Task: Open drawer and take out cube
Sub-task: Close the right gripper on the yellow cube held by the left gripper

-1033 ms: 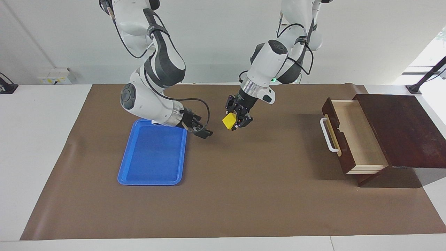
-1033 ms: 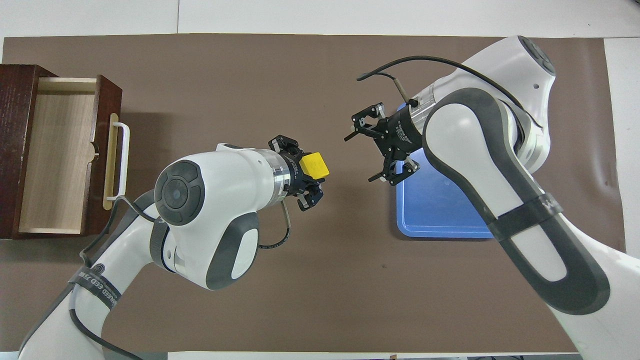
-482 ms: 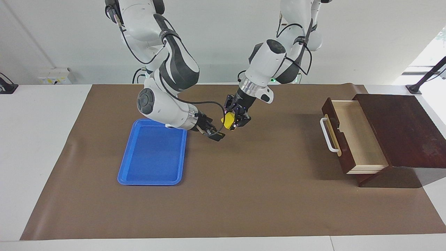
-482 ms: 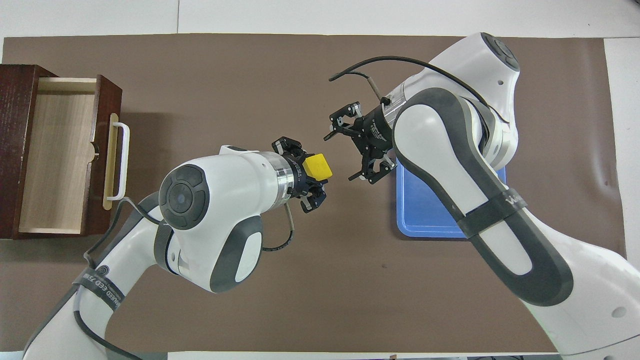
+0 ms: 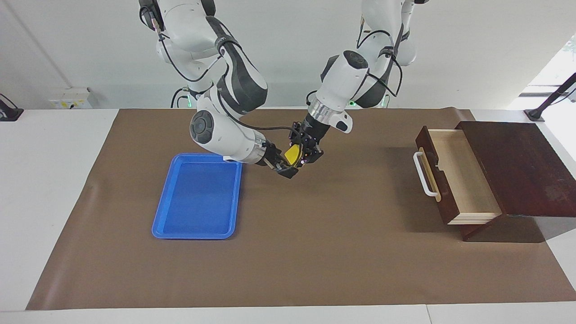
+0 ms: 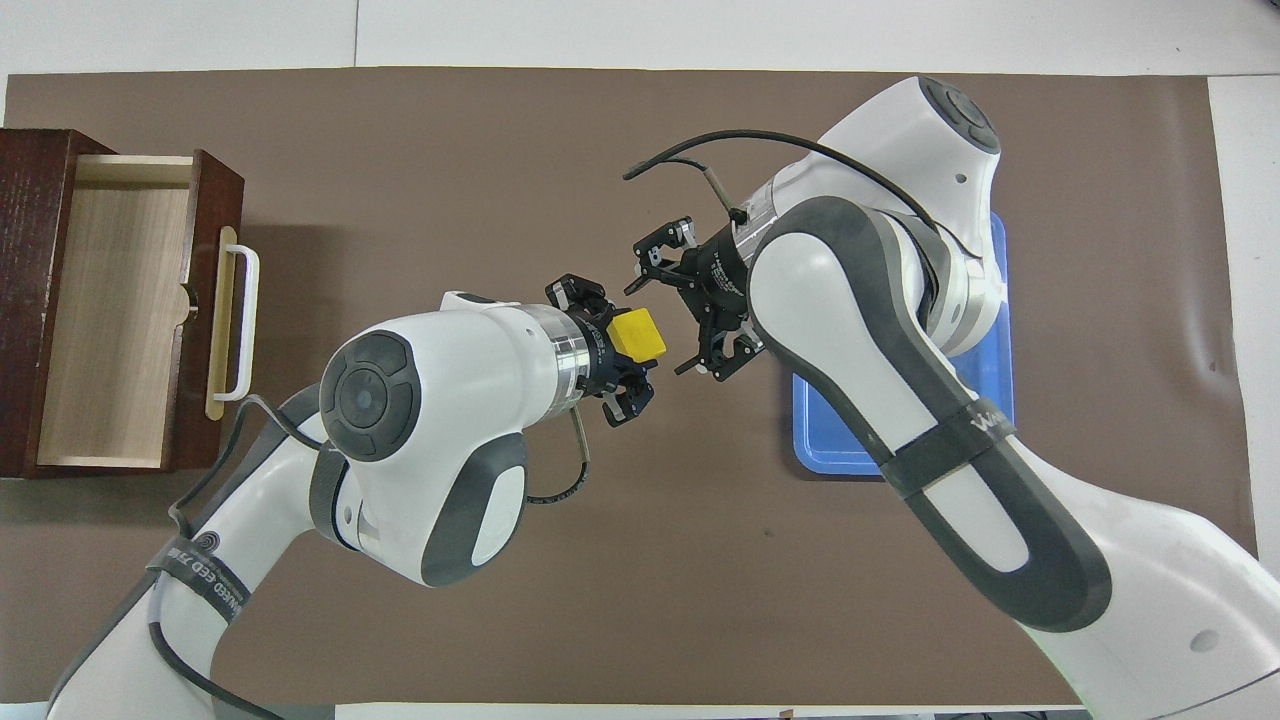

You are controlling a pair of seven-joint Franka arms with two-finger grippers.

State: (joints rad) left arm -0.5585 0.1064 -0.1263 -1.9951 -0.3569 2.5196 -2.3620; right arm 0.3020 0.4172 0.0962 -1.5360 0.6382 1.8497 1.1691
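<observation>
- Closing in from the tray's end of the table, my right gripper [image 5: 288, 167] has crossed the gap it kept a second ago and now sits just beside the cube [image 5: 292, 154]; my left gripper [image 5: 302, 155] has barely shifted.
- Facing view: my left gripper is clamped on the yellow cube and holds it in the air over the bare brown mat [image 5: 315, 252], between the blue tray [image 5: 164, 222] and the drawer [image 5: 463, 173].
- Same view: the drawer stands pulled out of its dark box [image 5: 517, 166], its pale inside bare, so the opening and the lifting out look done to me.
- Same view: my right gripper's jaws are spread wide and hold nothing; whether a fingertip already touches the cube I cannot tell.
- Overhead view: the cube [image 6: 637, 333] sticks out of my left gripper [image 6: 625, 350] toward my right gripper [image 6: 672, 325], whose spread fingers face it from the blue tray's [image 6: 830, 455] end.
- I judge this a handover. To do it well I should keep my left grip firm and still, bring my right fingers over the two free faces, square to them, and close fully.
- Only once the right grip is firm should my left let go, or the cube may twist out and drop on the mat.
</observation>
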